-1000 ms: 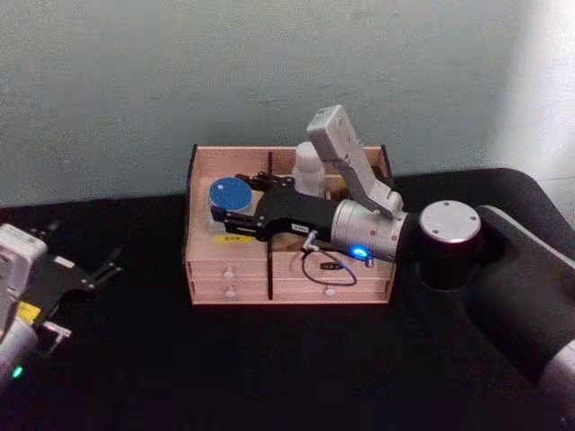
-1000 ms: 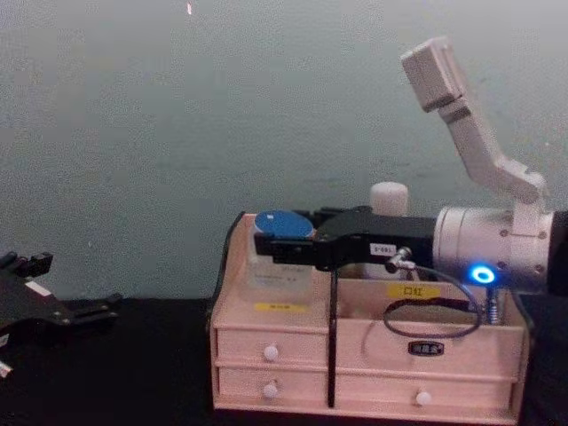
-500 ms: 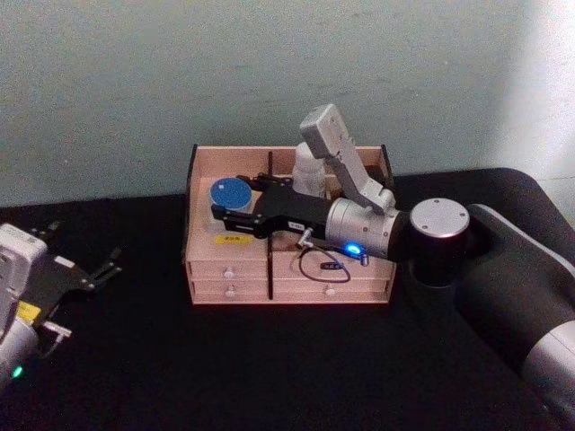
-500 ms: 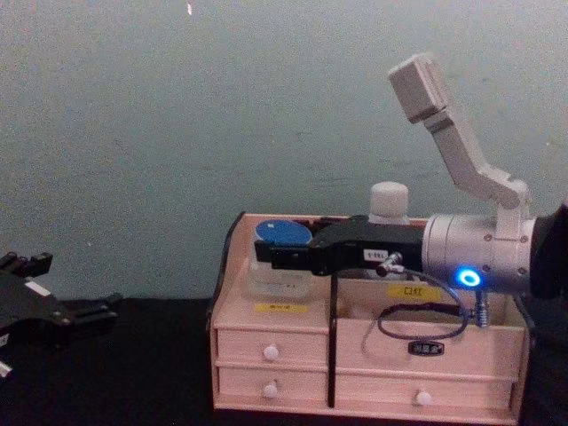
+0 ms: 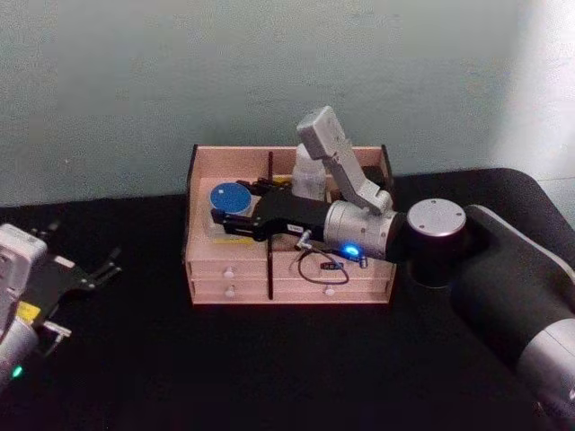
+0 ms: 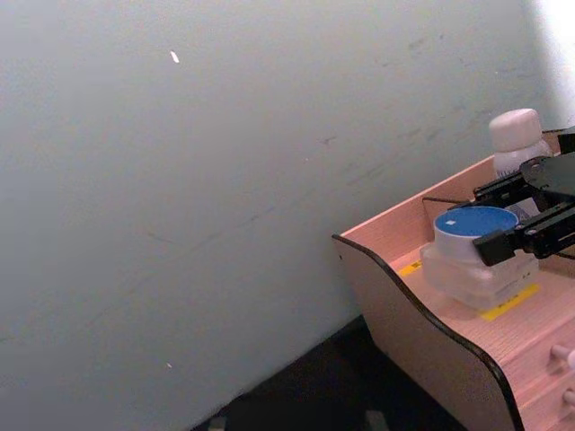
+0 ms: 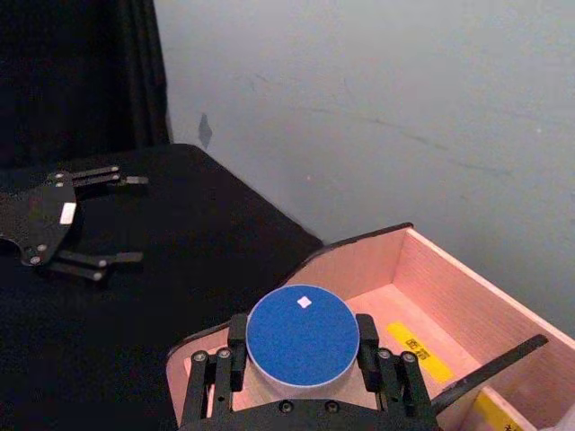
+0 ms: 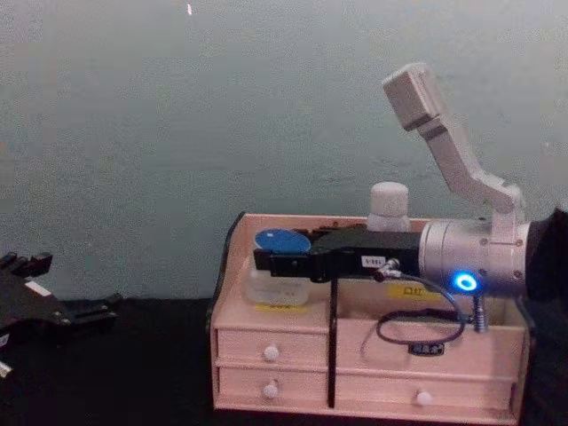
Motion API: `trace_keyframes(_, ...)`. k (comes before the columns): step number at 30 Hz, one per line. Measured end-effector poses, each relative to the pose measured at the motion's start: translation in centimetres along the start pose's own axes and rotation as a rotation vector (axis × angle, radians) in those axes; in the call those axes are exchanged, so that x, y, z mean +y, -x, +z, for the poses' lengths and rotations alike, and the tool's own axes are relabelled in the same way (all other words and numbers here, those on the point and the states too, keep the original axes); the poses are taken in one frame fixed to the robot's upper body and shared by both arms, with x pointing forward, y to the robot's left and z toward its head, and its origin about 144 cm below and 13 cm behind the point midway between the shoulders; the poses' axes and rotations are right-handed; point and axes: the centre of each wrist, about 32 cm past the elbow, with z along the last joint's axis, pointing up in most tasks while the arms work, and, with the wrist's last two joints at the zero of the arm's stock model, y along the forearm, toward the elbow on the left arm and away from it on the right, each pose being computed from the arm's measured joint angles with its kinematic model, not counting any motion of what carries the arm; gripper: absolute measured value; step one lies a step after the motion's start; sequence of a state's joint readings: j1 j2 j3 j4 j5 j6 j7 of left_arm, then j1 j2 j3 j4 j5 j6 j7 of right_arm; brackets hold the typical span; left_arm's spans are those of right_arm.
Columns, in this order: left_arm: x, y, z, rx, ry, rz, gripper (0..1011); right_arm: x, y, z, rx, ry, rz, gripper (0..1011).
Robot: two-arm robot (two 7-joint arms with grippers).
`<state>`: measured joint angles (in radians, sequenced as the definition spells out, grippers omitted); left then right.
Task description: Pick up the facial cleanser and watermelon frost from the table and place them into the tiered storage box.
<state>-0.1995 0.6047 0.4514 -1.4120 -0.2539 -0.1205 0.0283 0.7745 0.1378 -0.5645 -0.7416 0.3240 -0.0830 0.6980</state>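
A pale grey-green wall stood behind the black table (image 5: 269, 359), and on that table you had the tiered storage box (image 5: 287, 287) close to the wall. Your right gripper (image 5: 232, 220) reached across the box from the right side and was closed on the watermelon frost (image 5: 230, 197), one finger on each side of the jar, just under its flat blue lid. The jar sat low in the left upper compartment, and from the chest view I judged it was resting on the compartment floor or very nearly, though the contact itself was not clear. The facial cleanser (image 8: 388, 207) already stood upright in the back compartment on the right of the dark divider. So, as I judged it, the task was almost finished: you had only to let go of the jar and take the arm out. Your left gripper (image 5: 94, 272) was held still above the table far to the left, its fingers spread apart. Yellow labels were on the box, and a small dark one on the front panel above the right drawer, but I could not read any writing on them.
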Motion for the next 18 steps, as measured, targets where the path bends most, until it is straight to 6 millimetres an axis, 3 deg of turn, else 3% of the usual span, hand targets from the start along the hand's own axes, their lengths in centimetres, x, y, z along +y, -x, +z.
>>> trace_keyframes(18, 0.0, 0.0, 0.0, 0.0, 0.0, 0.0, 1001, -0.02, 0.02, -0.01, -0.001, 0.0, 0.001, 731)
